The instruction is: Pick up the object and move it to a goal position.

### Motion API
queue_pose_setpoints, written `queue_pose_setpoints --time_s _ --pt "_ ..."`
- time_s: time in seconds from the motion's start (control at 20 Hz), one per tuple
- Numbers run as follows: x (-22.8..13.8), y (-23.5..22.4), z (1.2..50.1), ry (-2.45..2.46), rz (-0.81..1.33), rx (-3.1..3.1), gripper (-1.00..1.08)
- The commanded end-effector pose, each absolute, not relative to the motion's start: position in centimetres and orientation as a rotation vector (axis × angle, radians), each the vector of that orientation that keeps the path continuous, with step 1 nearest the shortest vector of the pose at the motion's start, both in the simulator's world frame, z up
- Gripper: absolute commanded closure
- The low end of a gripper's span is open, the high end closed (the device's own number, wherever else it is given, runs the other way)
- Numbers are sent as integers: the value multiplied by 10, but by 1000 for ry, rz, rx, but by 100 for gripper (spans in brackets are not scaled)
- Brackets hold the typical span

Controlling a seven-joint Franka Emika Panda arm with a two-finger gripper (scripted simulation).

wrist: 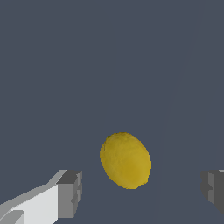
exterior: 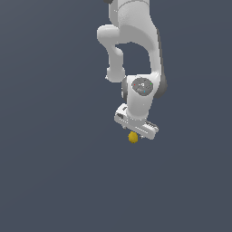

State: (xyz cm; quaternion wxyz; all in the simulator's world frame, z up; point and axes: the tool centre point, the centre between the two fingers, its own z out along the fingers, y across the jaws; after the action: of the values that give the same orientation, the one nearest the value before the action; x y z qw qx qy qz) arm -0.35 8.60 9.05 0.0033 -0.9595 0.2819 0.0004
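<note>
The object is a small yellow-orange lumpy ball lying on the dark grey surface, just below the white hand of the arm in the exterior view. In the wrist view the object fills the space ahead of the gripper, roughly between the two grey fingertips, closer to one of them. Both fingertips stand wide apart and touch nothing, so the gripper is open. In the exterior view the hand hides the fingers themselves.
The white arm reaches down from the top of the exterior view. The flat dark grey surface spreads all around with no other objects in sight.
</note>
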Motion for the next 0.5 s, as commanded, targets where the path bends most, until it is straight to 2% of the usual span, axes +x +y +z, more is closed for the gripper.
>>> queue_pose_setpoints --time_s 0.0,0.45 --pt "-5 89 86 938 1 -2994 -92" --pt "-7 94 78 1023 0 -2970 -92"
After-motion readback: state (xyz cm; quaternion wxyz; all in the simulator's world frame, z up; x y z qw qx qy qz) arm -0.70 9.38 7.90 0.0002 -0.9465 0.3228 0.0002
